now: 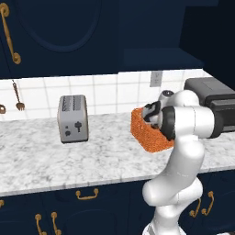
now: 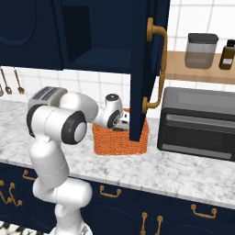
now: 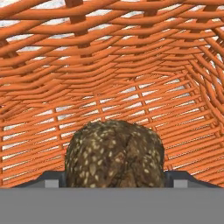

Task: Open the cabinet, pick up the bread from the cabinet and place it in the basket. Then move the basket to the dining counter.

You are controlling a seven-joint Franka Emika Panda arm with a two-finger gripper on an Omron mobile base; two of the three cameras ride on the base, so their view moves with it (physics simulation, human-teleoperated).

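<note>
Pincer [image 3: 114, 181]: reaching down inside the basket, fingers clamping the bread from both sides.
Bread [image 3: 114, 154]: sitting low in the basket, mesh wall right behind it.
Basket [image 2: 120, 142]: standing on the table toward its back edge, just beside the black oven [image 2: 199, 123].
Cabinet [image 2: 146, 69]: door hanging open above the basket.
Toaster [image 1: 72, 118]: sitting well apart from the basket.

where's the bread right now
In the hand view the bread sits between the gripper's fingertips, inside the orange basket, whose woven walls surround it.
</note>
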